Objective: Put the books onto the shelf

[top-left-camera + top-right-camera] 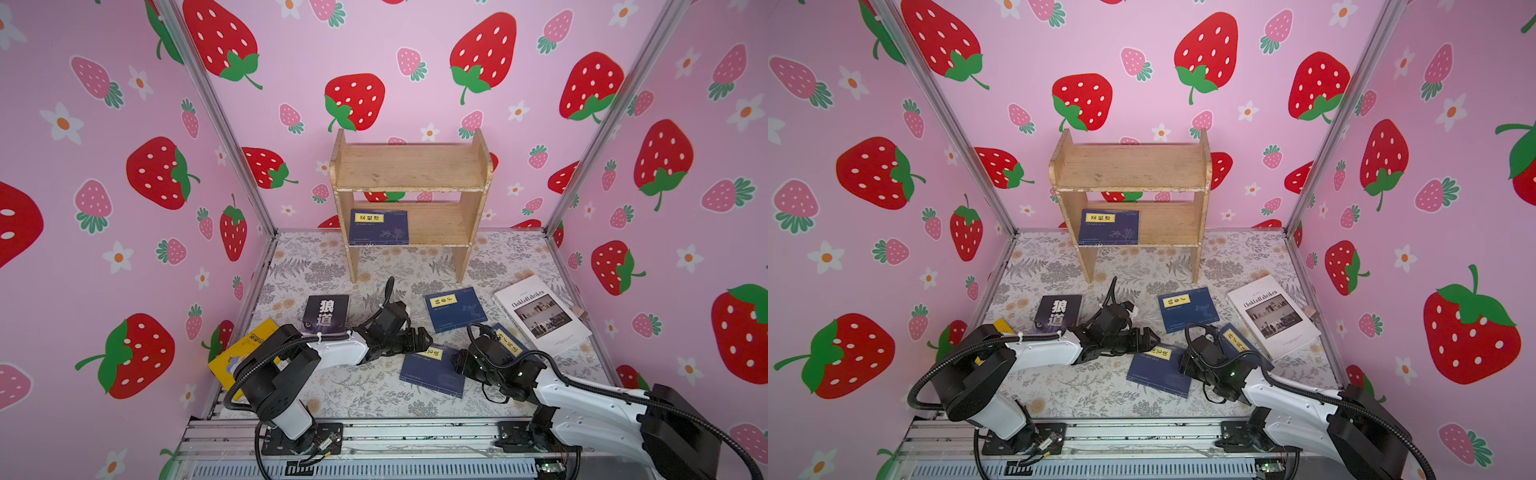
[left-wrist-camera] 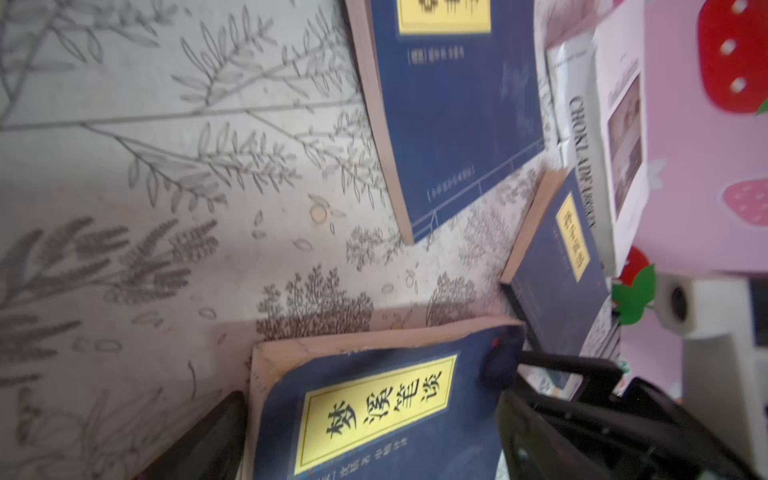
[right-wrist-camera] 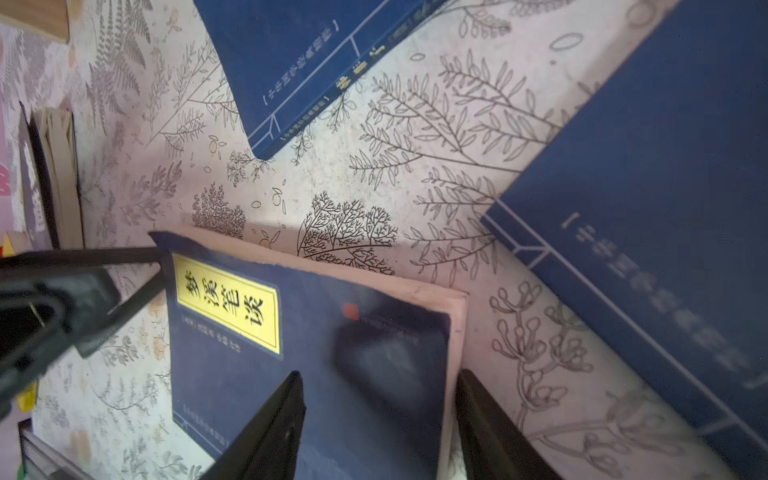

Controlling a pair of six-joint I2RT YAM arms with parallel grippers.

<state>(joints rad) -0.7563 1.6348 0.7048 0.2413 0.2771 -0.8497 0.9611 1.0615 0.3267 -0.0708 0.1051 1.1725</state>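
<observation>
A navy book with a yellow label lies at the front middle of the table. My left gripper is open, and in the left wrist view the book's labelled end fills the space between its fingers. My right gripper is open at the book's page-edge side, with one finger over the cover and the other outside the edge. The shelf stands at the back with one navy book lying flat on its lower tier.
On the floral cloth lie a black book, a yellow book under the left arm, a navy book, a white book and another navy book behind the right wrist. Strawberry-print walls enclose three sides.
</observation>
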